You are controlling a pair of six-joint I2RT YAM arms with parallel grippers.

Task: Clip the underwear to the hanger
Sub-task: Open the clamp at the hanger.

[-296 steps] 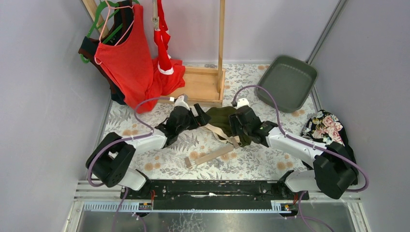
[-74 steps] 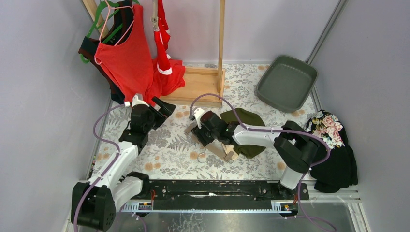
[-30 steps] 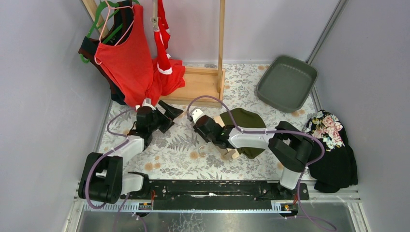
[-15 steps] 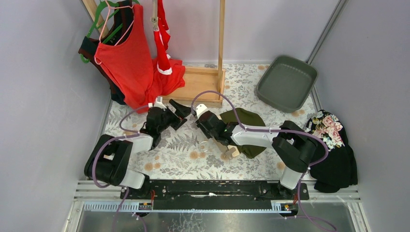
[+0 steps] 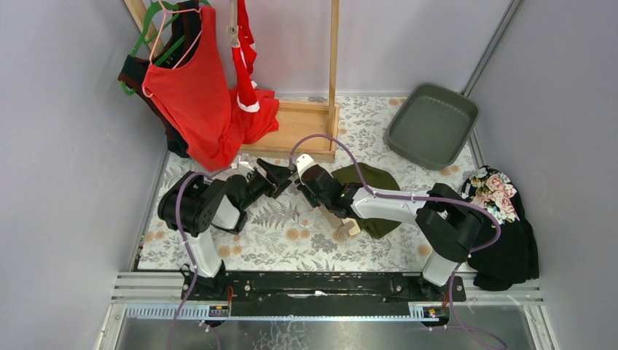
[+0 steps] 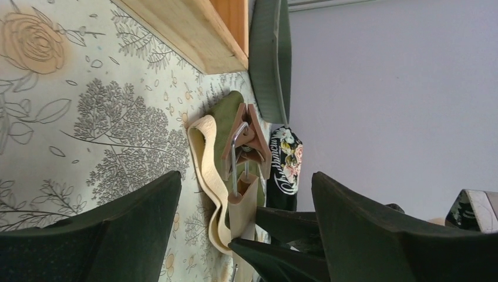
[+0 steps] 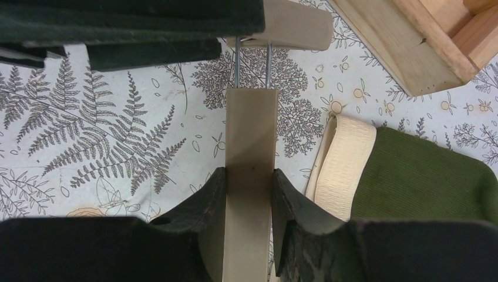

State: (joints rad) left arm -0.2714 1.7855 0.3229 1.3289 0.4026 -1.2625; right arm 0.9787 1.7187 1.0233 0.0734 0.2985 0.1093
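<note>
The right end effector (image 7: 249,182) was closed on the flat bar of the wooden clip hanger (image 7: 251,135), one finger pressed to each side of it. The bar ran forward to two metal wires and a wooden clip (image 6: 246,138) at its end.

The left end effector (image 6: 245,179) stood wide open with nothing in its grip. It faced the right one across the fern-printed tabletop (image 5: 255,244). From the left wrist the clip showed in the gap between its fingers (image 6: 141,223); whether they touched the clip could not be told.

The olive green briefs (image 5: 375,182) lay flat on the tabletop just beside the hanger bar, on the right arm's side. Their cream waistband (image 7: 345,158) was turned toward the bar but did not touch it, and the clip at the bar's other end held the cloth.

The red briefs (image 5: 245,58) hung at the wooden rack (image 5: 334,65) at the far edge, next to a red tank top (image 5: 191,91). A grey tray (image 5: 431,124) sat far right, and a black floral cloth (image 5: 490,191) lay at the right edge.
</note>
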